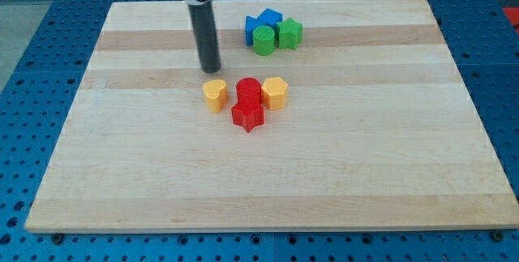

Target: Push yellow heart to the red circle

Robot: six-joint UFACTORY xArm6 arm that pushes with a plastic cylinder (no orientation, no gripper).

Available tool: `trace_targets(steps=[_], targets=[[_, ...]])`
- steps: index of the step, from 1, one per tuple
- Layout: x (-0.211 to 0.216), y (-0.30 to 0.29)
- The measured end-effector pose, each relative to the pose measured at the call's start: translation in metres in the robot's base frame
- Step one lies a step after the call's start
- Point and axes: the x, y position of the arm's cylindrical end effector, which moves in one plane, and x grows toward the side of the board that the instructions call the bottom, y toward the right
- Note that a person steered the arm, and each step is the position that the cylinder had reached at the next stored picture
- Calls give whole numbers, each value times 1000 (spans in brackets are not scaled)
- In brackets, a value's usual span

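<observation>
The yellow heart (214, 96) lies on the wooden board just left of the red circle (249, 92), with a small gap between them. My tip (211, 70) rests on the board just above the yellow heart, slightly to its left, apart from it. A red star (247, 117) sits right below the red circle, touching it. A yellow hexagon (275, 92) touches the red circle on its right.
Near the view's top, a blue block (261, 24), a green cylinder (263, 40) and a green star-shaped block (290, 33) stand clustered together. The wooden board (122, 181) lies on a blue perforated table.
</observation>
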Motion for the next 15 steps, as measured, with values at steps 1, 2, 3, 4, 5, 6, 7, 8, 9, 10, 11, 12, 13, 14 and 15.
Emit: trace_targets(steps=[1,2,3,4,5,6,7,8,9,10,11,12,13,14,15], targets=[[3,-32],[24,-45],[65,-45],[72,-46],[84,-19],[84,-17],[87,-3],[87,13],[87,18],[87,16],[86,-12],[82,-26],[59,-16],[57,-15],[57,-15]])
